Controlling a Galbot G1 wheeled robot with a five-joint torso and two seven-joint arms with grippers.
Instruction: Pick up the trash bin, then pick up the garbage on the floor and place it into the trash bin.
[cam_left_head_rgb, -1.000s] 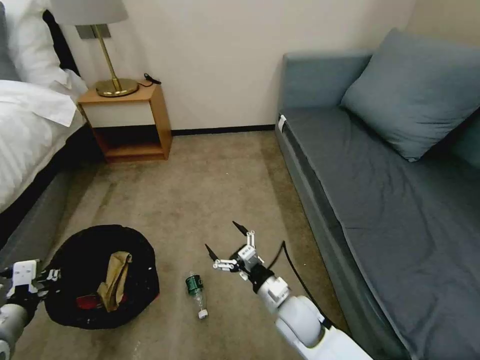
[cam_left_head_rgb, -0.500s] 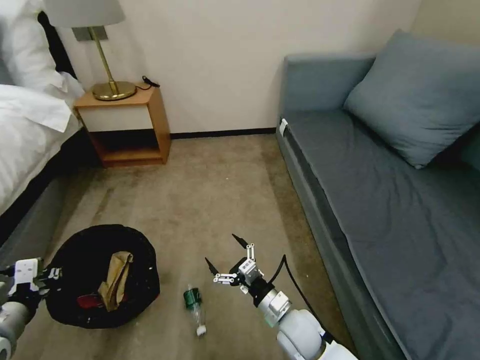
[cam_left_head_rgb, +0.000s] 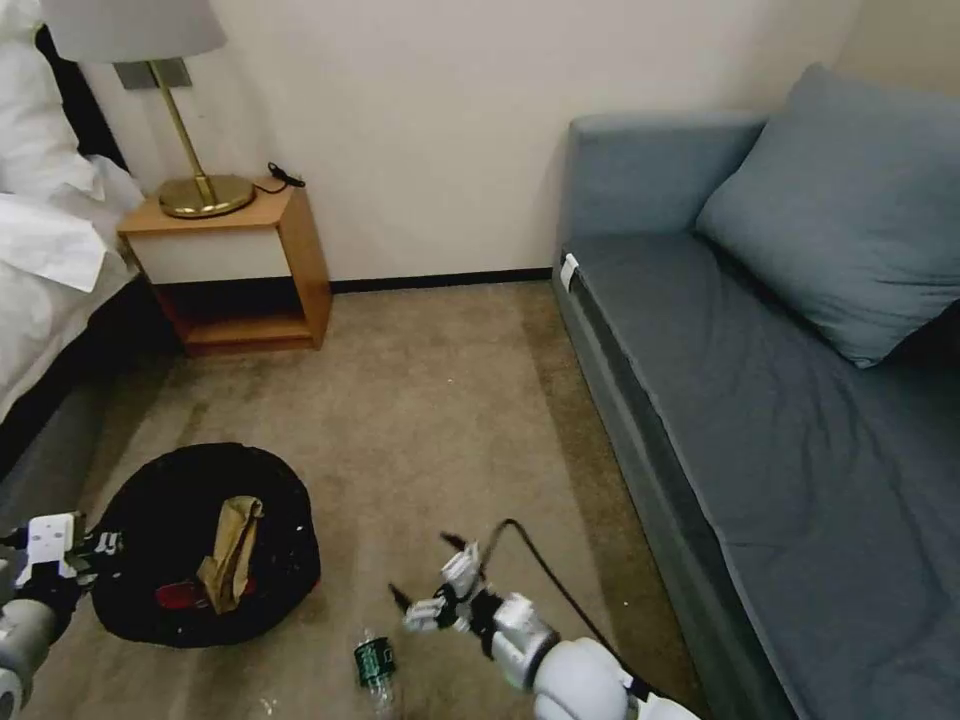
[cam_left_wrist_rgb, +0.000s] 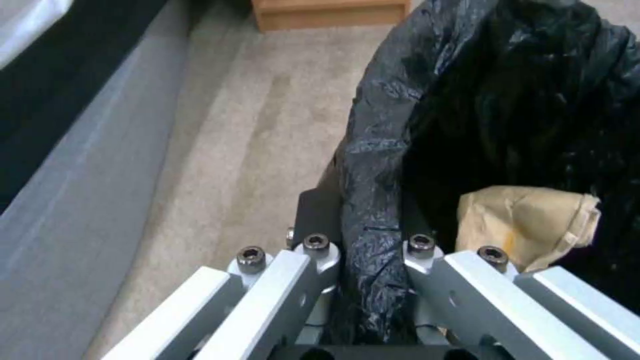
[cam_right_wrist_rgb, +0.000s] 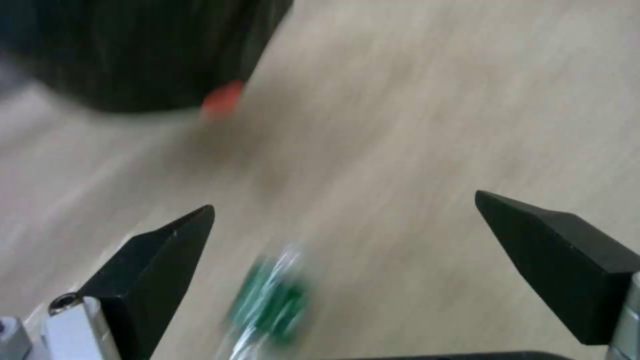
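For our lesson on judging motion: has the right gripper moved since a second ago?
Yes. The camera shifted too, but measured against the bottle lying on the carpet, the open right gripper has closed in on it.

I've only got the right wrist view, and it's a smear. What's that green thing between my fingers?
Observer: The head view shows a small clear bottle with a green label, lying on the carpet beside the trash bin. The open right gripper is near it, not touching.
Operator: Is the bin held?
Observer: Yes. In the left wrist view the left gripper is shut on the bin's bag-covered rim.
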